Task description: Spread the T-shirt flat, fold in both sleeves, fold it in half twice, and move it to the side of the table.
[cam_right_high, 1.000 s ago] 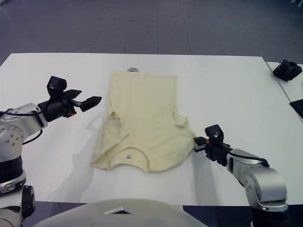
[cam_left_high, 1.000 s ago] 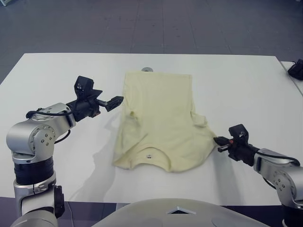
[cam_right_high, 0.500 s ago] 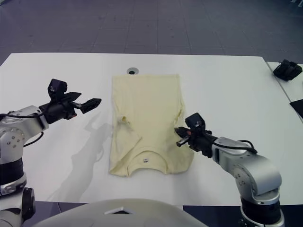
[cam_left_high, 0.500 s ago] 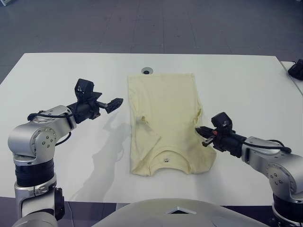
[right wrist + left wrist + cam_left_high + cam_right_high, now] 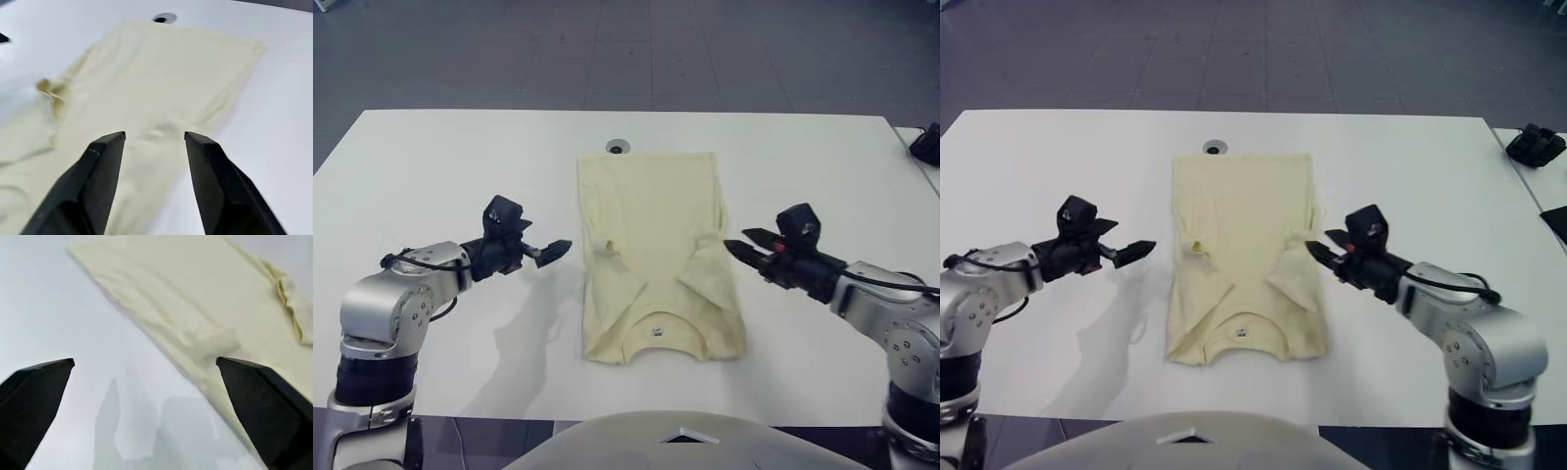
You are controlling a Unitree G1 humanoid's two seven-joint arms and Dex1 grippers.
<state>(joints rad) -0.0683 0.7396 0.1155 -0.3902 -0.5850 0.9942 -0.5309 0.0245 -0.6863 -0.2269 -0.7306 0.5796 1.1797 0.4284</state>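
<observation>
The left gripper has been brought lower, just left of the T-shirt, and is held wide open and empty. The T-shirt is laid in the middle of the table. Its right sleeve has been folded in and let go by the right gripper, now opened. Both sleeves look done, so folding in half comes next. Counted: one T-shirt, two sleeves, two grippers.

Wide table margins flank T-shirt; flush grommet at far hem.
</observation>
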